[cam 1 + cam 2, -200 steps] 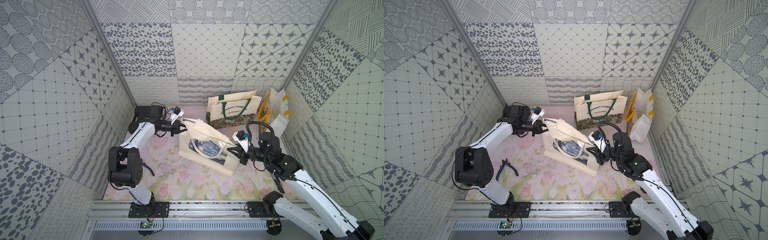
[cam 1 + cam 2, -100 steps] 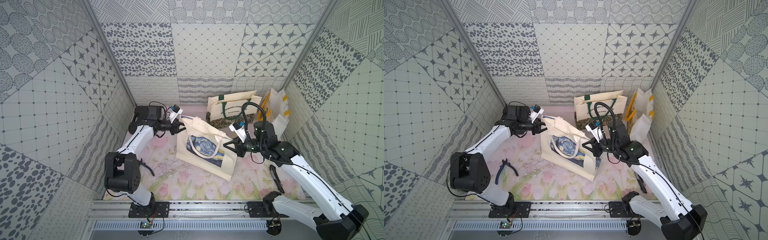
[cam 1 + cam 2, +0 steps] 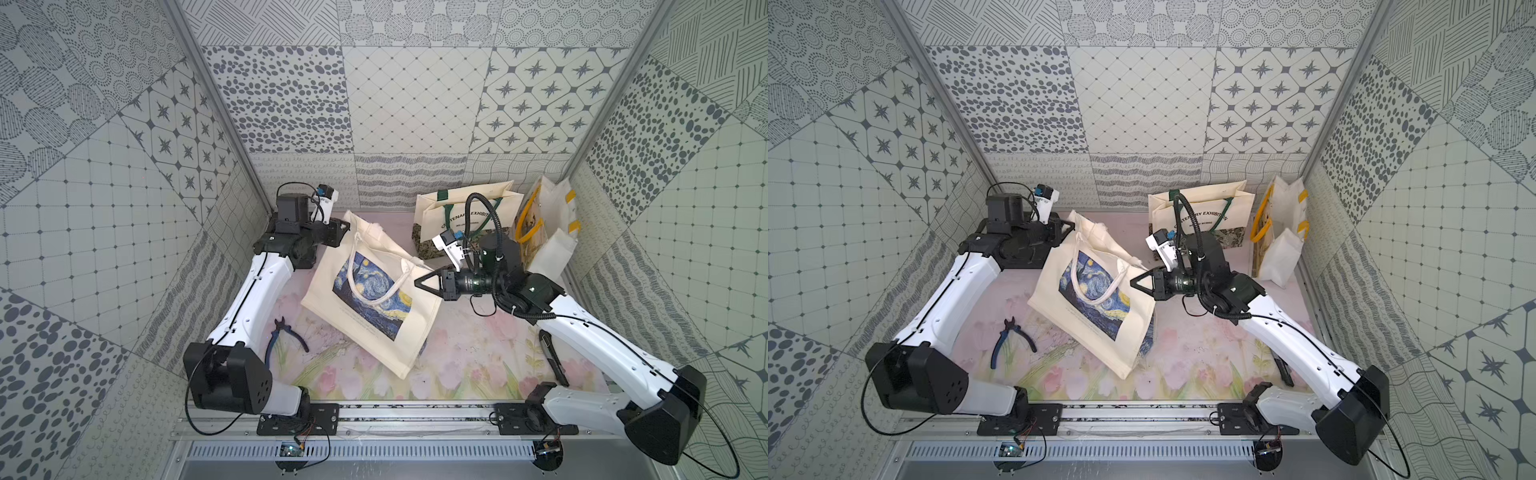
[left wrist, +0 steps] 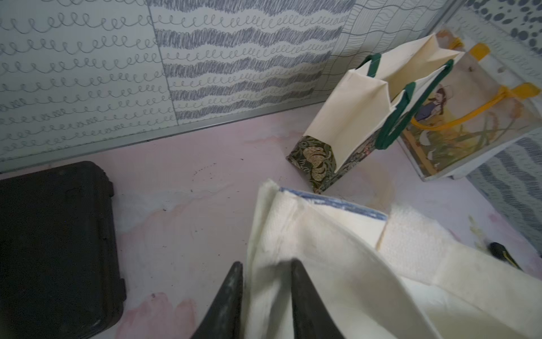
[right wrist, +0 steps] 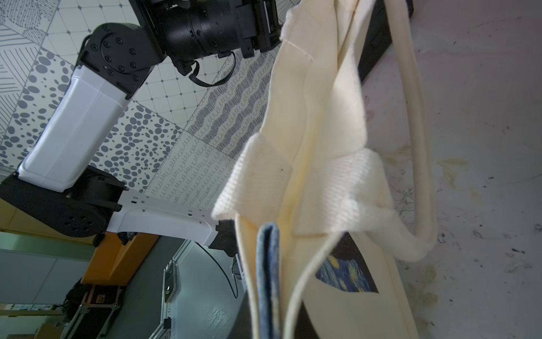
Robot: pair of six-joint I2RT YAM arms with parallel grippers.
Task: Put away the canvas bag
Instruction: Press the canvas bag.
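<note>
The canvas bag is cream with a blue night-sky print and white rope handles. It hangs stretched between my two grippers, its lower corner near the floral mat. My left gripper is at its back-left top corner; in the left wrist view a fold of the bag's rim fills the gap in that gripper. My right gripper is shut on the opposite top corner. In the right wrist view the rim and a handle run up from the right gripper.
A paper bag with green handles stands open at the back wall, a yellow-handled white bag beside it. Blue pliers lie front left. A black tool lies right. A black case sits back left.
The bag went from slumped on the mat to lifted and spread out. My right gripper rose and moved back with its corner; my left gripper rose and moved back about as much.
</note>
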